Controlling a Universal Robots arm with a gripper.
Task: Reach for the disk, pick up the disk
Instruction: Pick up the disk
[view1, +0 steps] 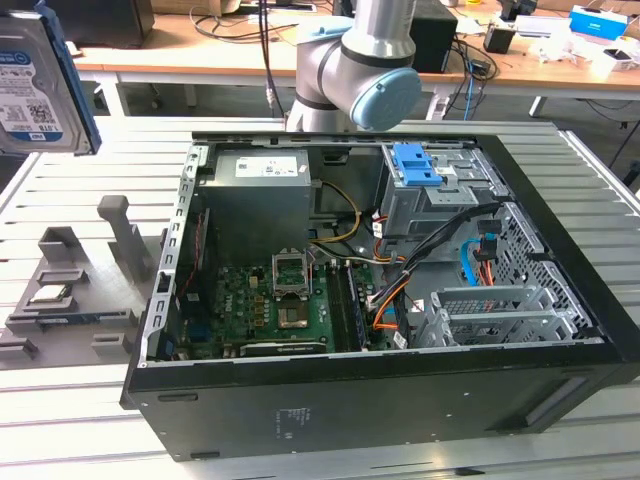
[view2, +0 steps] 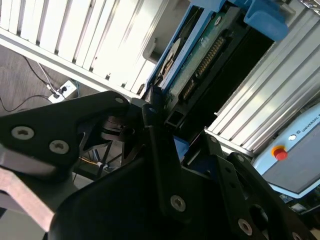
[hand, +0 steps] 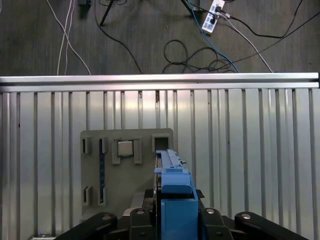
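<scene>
Exterior view: the disk (view1: 35, 85) hangs high at the exterior view's left edge, above the worktop (view1: 60, 180) — well apart from the open computer case (view1: 400, 300). First wrist view: the end effector (hand: 172, 216) grips it over a grey tray (hand: 95, 170) — a chip (hand: 125, 148) sits there.

On worktop (view1: 60, 445): open computer case (view1: 400, 300), centre to exterior view's right. Just beside it, exterior view's left: fixture tray (view1: 100, 300), chip (view1: 48, 295) in a pocket. Above tray: disk (view1: 38, 85), clamped in pincer (hand: 172, 214).
</scene>
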